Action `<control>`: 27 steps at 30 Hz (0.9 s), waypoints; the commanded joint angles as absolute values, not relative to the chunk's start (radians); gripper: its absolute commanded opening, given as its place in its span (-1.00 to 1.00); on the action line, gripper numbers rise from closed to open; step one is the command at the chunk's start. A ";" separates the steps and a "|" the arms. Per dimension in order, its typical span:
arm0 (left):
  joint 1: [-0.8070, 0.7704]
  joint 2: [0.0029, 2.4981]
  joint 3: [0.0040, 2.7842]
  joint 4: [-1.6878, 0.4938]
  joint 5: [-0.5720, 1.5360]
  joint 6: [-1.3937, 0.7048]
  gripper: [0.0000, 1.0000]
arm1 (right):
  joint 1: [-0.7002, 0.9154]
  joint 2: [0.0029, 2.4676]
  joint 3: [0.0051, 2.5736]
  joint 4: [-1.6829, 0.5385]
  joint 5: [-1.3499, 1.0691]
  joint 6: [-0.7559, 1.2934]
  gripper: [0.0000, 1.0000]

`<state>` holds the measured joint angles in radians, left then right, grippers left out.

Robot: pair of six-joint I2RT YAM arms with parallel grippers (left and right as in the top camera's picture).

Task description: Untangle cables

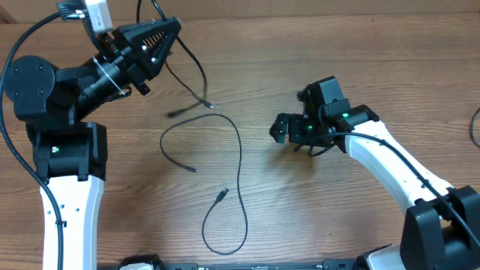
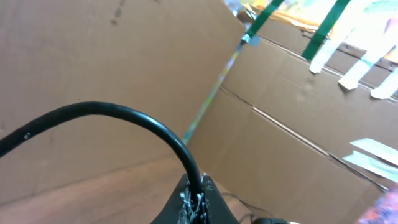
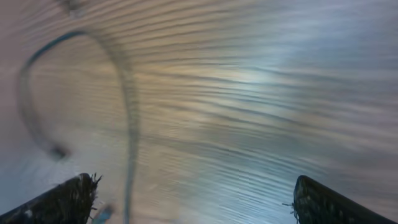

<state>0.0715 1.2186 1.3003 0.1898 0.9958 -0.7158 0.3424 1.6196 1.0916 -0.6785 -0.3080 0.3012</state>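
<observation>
My left gripper is raised at the back left and shut on a thin black cable, which hangs down to a plug end on the table. In the left wrist view the jaws pinch this cable, and it arches up and to the left. A second black cable lies in loose loops on the table's middle, apart from the first. My right gripper is open and empty just right of that cable. In the blurred right wrist view the fingers are wide apart, with the cable at the left.
The wooden table carries only the cables. Cardboard walls with tape strips stand behind the left gripper. A thicker black robot wire loops by the left arm, and another wire shows at the right edge.
</observation>
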 commanded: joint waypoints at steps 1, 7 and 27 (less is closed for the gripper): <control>0.057 1.215 1.310 0.198 1.048 -0.742 -0.92 | 0.359 1.613 1.093 -0.607 -0.664 -0.024 1.00; 0.058 1.215 1.310 0.363 1.210 -0.788 -0.92 | 0.360 1.613 1.093 -0.371 -0.709 -0.069 1.00; 0.030 1.261 1.308 0.576 1.577 -0.913 -0.92 | 0.372 1.612 1.093 0.312 -1.060 -0.046 0.86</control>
